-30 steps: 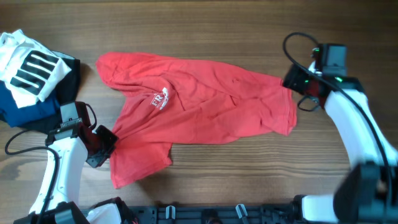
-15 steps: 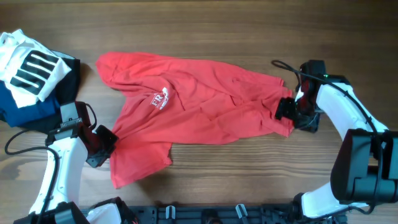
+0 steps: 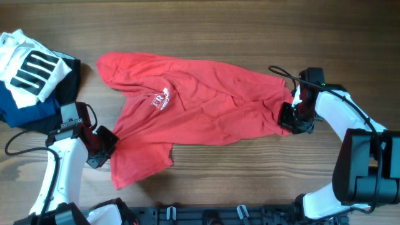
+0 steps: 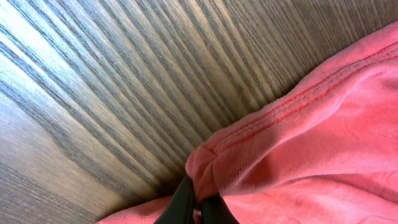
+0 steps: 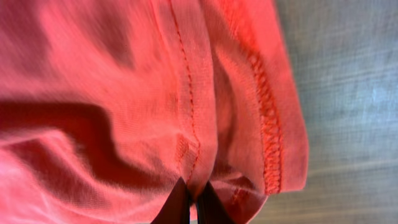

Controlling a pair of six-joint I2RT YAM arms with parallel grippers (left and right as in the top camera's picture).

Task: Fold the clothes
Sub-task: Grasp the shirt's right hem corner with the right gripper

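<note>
One print only: small white lettering (image 3: 160, 100) on the red soft-fabric short-sleeved T-shirt (image 3: 212, 109), creased and too small to read. It sits near the left gripper (image 3: 103, 145), further across the desk and toward the right gripper (image 3: 289, 119), well apart from that one. No readable text in either wrist view.

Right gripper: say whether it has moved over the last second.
Yes. The right gripper moved along the right edge of the red T-shirt, toward the robot base.

Red shirt (image 5: 112, 93) filled most of the frame — its stitched hem (image 5: 267, 118) ran down beside the grey table (image 5: 348, 93). At the bottom edge the gripper (image 5: 191, 202) pinched a seamed fold, its fingertips nearly together.
</note>
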